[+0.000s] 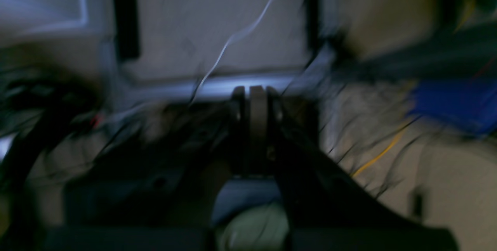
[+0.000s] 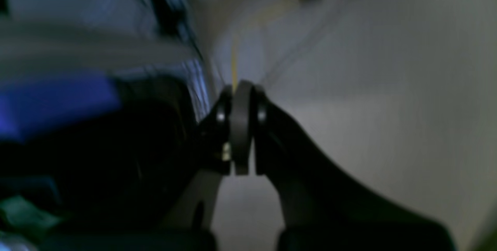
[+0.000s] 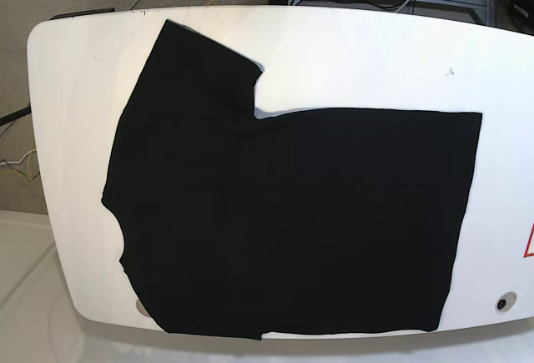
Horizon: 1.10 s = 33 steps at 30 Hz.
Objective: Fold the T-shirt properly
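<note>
T-shirt [image 3: 284, 213] lies spread flat on the white desk [image 3: 359, 54], plain matte black, one sleeve [image 3: 196, 67] sticking out toward the far left corner, hem edge on the right, bottom edge hanging slightly over the near desk rim; no fold looks started. Both end effectors are clenched on nothing, left end effector [image 1: 256, 92] and right end effector [image 2: 240, 88] up off the cloth in blurred wrist views, neither visible from the base view. Best next step is probably to open both, pinch matching edge points, lift low and lay the fold evenly without dragging wrinkles.
</note>
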Tool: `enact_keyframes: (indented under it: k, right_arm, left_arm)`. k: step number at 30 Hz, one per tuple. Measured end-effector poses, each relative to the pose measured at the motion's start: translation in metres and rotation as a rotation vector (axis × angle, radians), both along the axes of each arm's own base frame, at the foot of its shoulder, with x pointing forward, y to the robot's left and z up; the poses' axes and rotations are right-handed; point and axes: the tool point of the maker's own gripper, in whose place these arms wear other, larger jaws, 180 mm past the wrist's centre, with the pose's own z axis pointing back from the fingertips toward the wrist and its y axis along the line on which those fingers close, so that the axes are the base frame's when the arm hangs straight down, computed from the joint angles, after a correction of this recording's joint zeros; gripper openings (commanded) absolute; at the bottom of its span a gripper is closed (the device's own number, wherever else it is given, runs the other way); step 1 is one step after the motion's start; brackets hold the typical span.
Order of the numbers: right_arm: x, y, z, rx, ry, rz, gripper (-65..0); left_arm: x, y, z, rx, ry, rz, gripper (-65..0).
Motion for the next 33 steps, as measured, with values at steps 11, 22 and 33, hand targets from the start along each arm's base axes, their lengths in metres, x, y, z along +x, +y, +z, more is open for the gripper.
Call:
enact_keyframes:
  k: [11, 22, 33]
  right_arm:
    - [0.052, 0.002, 0.073, -0.021, -0.184, 0.043, -65.0]
    - [0.097, 0.007, 0.126, -0.034, -0.321, 0.083, -65.0]
    - [0.128, 0.017, 0.156, -0.011, -0.373, 0.113, -65.0]
  left_arm:
    - [0.025, -0.015, 0.039, -0.012, -0.078, -0.079, -65.0]
    - [0.064, -0.03, 0.072, -0.025, -0.17, -0.14, -65.0]
    - [0.083, -0.034, 0.087, -0.016, -0.192, -0.155, -57.5]
